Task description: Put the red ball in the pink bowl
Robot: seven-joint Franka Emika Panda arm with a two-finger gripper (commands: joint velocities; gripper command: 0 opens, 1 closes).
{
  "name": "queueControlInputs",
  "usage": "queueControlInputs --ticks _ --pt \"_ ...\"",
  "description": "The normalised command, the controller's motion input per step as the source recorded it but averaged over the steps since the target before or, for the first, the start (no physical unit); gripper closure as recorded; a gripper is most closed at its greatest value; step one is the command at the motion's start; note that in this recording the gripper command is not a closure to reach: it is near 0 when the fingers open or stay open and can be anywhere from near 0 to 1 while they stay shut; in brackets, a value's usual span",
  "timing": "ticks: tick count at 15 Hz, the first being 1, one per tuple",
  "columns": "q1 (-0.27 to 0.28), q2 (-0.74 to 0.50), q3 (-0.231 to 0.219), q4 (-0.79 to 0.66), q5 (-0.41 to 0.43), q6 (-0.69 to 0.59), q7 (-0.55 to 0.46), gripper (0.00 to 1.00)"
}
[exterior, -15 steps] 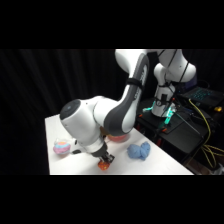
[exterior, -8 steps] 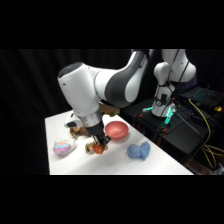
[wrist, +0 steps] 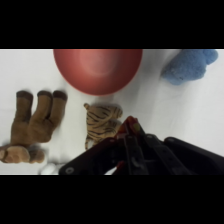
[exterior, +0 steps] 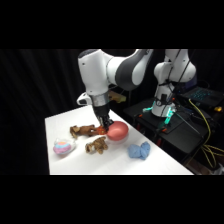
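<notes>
bright white table (exterior: pixel 165 167) against dark surroundings; both views softly blurred.

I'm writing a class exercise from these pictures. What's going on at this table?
The gripper holds the red ball over the table, just short of the pink bowl, so the ball isn't in it yet. A tiger plush, a brown plush and a blue lump lie nearby.

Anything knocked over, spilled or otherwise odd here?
Nothing stands out. The pink bowl sits upright and empty; the soft toys lie loose around it, none spilled or damaged.
</notes>
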Motion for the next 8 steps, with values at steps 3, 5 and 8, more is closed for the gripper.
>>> queueControlInputs --ticks 3,5,8 --pt "-0.07 -0.53 -0.069 -0.67 0.102 0.23 0.23 0.22" --pt "-0.026 -0.53 -0.03 -0.58 0.108 0.15 0.24 0.22" --pt "-0.004 -0.51 0.0 -0.49 0.109 0.08 0.22 0.22"
